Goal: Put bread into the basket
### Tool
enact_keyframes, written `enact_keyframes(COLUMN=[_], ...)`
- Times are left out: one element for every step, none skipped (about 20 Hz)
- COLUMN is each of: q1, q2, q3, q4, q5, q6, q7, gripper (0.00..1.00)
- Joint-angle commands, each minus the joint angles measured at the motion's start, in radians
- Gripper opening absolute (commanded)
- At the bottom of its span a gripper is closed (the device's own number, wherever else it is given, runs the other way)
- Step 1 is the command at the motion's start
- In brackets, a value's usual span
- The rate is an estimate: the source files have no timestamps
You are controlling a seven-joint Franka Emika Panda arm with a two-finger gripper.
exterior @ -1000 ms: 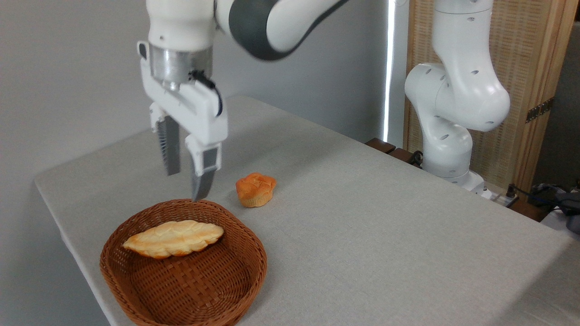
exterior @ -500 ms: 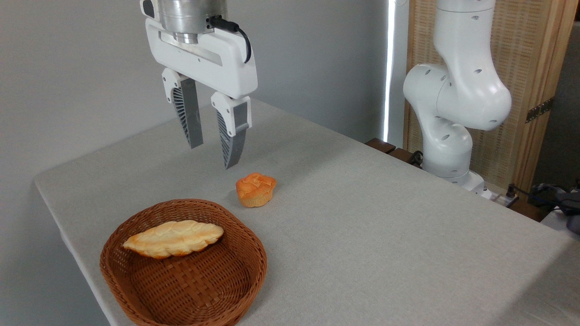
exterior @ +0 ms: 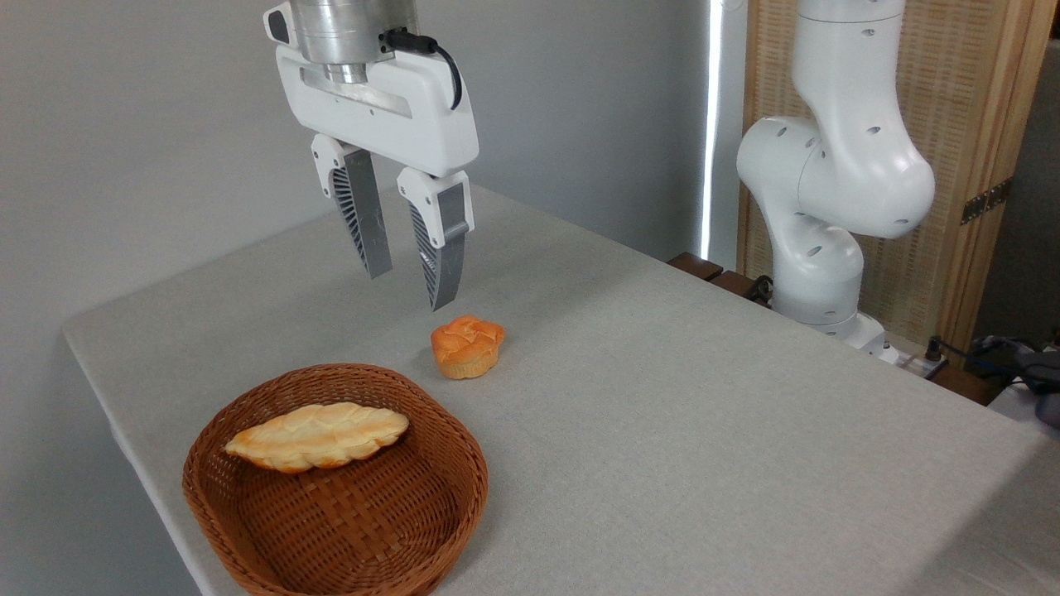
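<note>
My gripper (exterior: pixel 410 285) is hanging empty in the upper left of the frame, fingers spread, having risen from the basket (exterior: pixel 248 505) rim and drifted right toward the small orange bun (exterior: pixel 467 345). The bread (exterior: pixel 317 435) is lying inside the basket, lower left, against its far wall, so I am judging the placement done. Loaf: lobed, leaf-shaped, pale golden. Basket: brown woven wicker, oval, shallow. Table (exterior: pixel 662 430): grey cloth.
</note>
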Motion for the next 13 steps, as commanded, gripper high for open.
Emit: enact_keyframes(q1=[0.009, 0.009, 0.009, 0.009, 0.009, 0.009, 0.009, 0.009, 0.009, 0.009, 0.007, 0.009, 0.009], q2=[0.014, 0.014, 0.014, 0.014, 0.012, 0.014, 0.012, 0.012, 0.012, 0.012, 0.014, 0.012, 0.014], q3=[-0.011, -0.011, -0.011, -0.011, -0.011, -0.011, -0.011, -0.010, -0.010, -0.010, -0.010, -0.010, -0.008], q4=[0.035, 0.035, 0.035, 0.035, 0.035, 0.035, 0.035, 0.035, 0.035, 0.035, 0.033, 0.033, 0.035], q5=[0.040, 0.047, 0.047, 0.047, 0.046, 0.047, 0.047, 0.047, 0.047, 0.047, 0.047, 0.047, 0.049], q6=[-0.049, -0.055, -0.067, -0.069, -0.069, -0.069, -0.069, -0.069, -0.069, -0.069, -0.067, -0.067, -0.067], q7=[-0.019, -0.019, -0.019, -0.019, -0.019, -0.016, -0.013, -0.013, -0.013, -0.013, -0.011, -0.010, -0.010], gripper=[1.00, 1.00, 1.00, 1.00, 1.00, 1.00, 1.00, 1.00, 1.00, 1.00, 1.00, 1.00, 1.00])
